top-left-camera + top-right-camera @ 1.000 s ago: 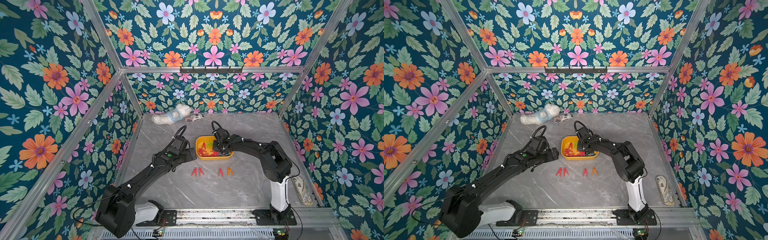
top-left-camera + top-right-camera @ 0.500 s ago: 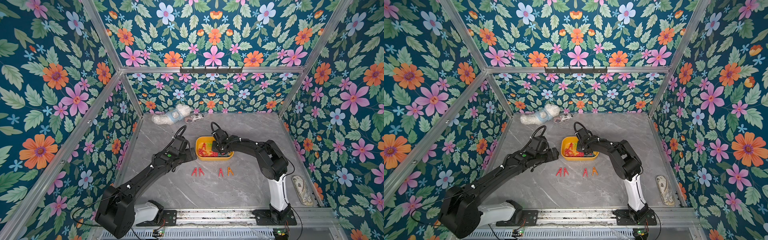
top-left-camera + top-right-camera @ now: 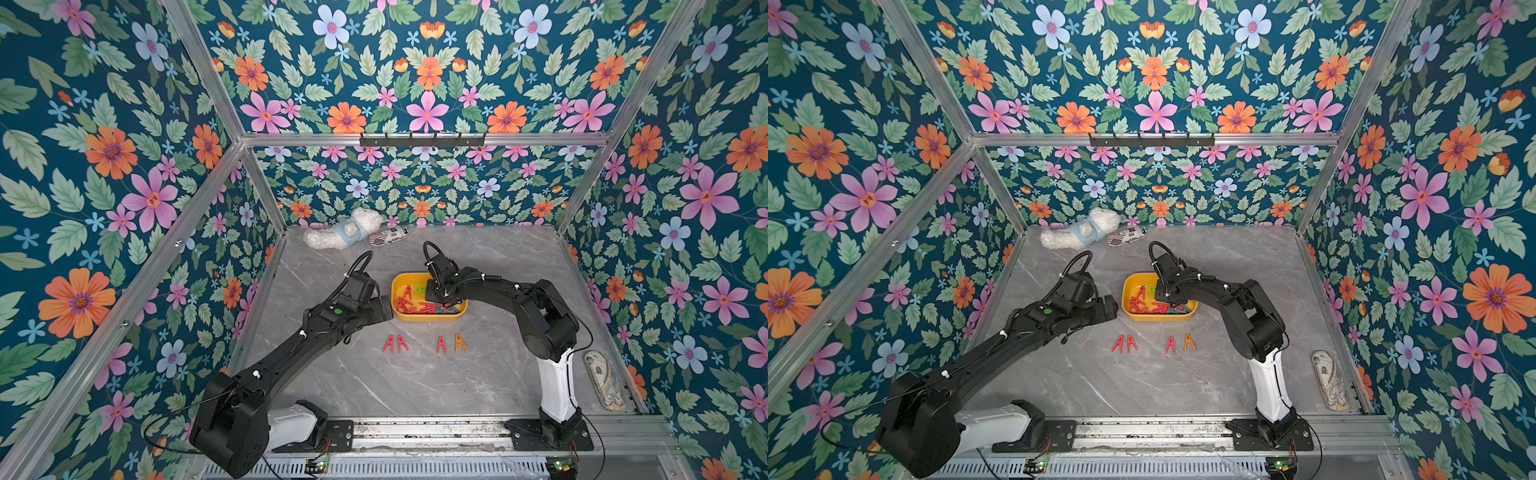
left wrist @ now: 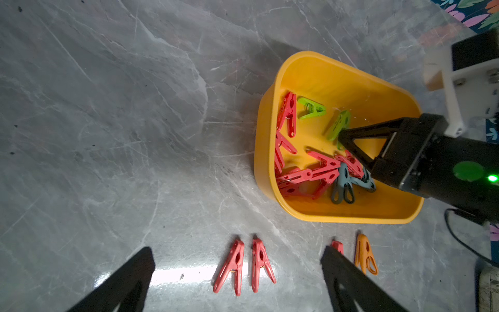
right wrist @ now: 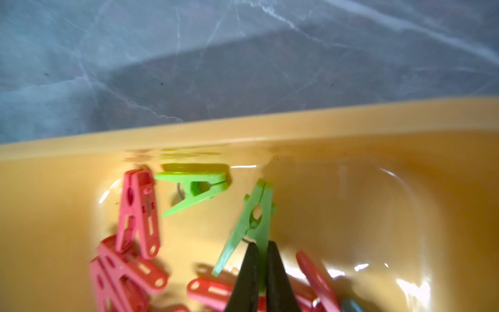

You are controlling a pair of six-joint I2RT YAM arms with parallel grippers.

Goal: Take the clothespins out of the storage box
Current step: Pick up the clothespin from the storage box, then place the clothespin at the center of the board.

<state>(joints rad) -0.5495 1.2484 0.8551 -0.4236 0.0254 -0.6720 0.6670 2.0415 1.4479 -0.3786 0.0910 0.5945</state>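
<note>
Right gripper (image 5: 261,244), wider second ago, now pinching shut inside yellow plastic storage box (image 5: 270,127). Black fingers clamping one leg of lime-green plastic clothespin (image 5: 255,213). Pin sitting inside box, beside heaped red pins (image 5: 129,270).

Left gripper (image 4: 237,252) hovering near box, jaws spread wide, holding nothing.

Four plastic clothespins (image 3: 441,345), three red and one orange, lying in row on grey marble tabletop (image 3: 415,386) in front of box.

Step in hand: grasping. Next move likely calling for straight lift clear of rim, then carrying pin to row.
</note>
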